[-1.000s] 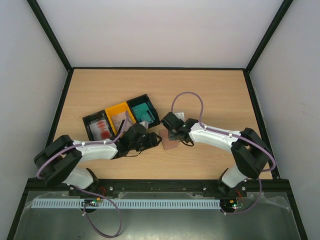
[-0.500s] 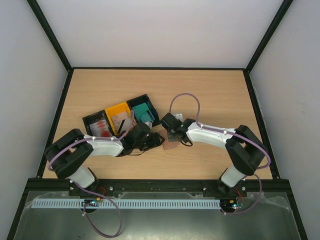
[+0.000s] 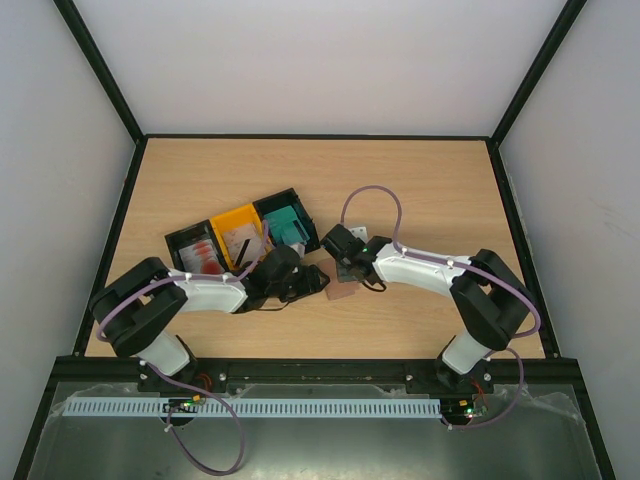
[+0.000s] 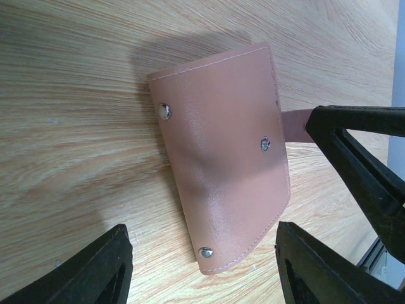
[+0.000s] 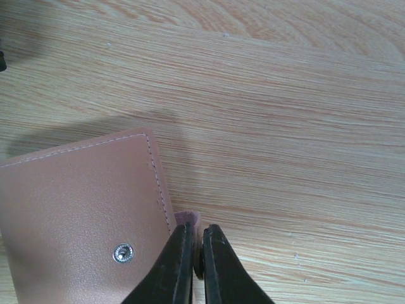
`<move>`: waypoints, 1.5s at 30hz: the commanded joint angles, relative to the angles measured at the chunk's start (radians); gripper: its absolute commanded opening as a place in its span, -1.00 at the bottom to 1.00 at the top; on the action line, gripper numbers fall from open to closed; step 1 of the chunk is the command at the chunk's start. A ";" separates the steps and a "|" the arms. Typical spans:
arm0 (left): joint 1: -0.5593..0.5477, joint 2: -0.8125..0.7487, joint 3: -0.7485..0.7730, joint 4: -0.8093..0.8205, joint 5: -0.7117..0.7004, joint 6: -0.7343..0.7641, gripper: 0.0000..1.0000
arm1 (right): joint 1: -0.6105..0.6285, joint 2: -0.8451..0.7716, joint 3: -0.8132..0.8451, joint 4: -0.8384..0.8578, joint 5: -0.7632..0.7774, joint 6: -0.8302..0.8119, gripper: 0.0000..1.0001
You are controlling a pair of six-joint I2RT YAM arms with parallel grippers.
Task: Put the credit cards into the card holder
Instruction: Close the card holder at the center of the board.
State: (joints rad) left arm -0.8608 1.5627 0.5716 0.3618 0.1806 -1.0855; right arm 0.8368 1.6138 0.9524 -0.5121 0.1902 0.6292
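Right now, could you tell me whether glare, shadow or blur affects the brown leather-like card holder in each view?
Left wrist view: the brown leather-like card holder is sharp, with a soft sheen across its middle and its shadow on the wooden table. Right wrist view: crisp stitching, no glare, faint shadow alongside. Top view: even light, but it looks small and partly covered.

From above, shows only a sliver of the card holder (image 3: 342,293), partly under the right gripper (image 3: 347,278). Crops its left and bottom in the right wrist view. Perhaps too small to tell credit cards (image 3: 204,258) apart.
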 commanded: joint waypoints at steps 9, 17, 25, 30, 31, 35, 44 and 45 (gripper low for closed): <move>-0.005 0.041 0.028 0.018 -0.001 -0.012 0.37 | -0.006 -0.028 0.007 -0.007 -0.025 0.002 -0.96; -0.006 0.083 0.065 -0.021 -0.043 -0.036 0.23 | -0.009 -0.042 -0.025 0.078 -0.161 -0.037 -0.96; -0.005 0.137 0.071 -0.027 -0.070 -0.041 -0.11 | -0.044 -0.040 -0.074 0.161 -0.264 -0.043 -0.96; -0.007 0.148 0.064 -0.020 -0.072 -0.042 -0.22 | -0.055 -0.045 -0.076 0.183 -0.304 -0.045 -0.96; -0.007 0.148 0.063 -0.020 -0.073 -0.041 -0.23 | -0.056 -0.045 -0.076 0.184 -0.308 -0.045 -0.96; -0.007 0.150 0.064 -0.019 -0.074 -0.037 -0.29 | -0.056 -0.049 -0.076 0.188 -0.326 -0.049 -0.96; -0.009 0.166 0.069 0.000 -0.050 -0.031 -0.37 | -0.057 -0.026 -0.069 0.171 -0.325 -0.073 -0.96; -0.009 0.166 0.069 0.001 -0.049 -0.031 -0.38 | -0.057 -0.023 -0.067 0.164 -0.315 -0.076 -0.96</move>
State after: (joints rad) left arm -0.8612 1.6939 0.6407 0.3855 0.1276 -1.1286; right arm 0.7845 1.5894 0.8867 -0.3370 -0.1329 0.5781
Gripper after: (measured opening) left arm 0.316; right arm 0.022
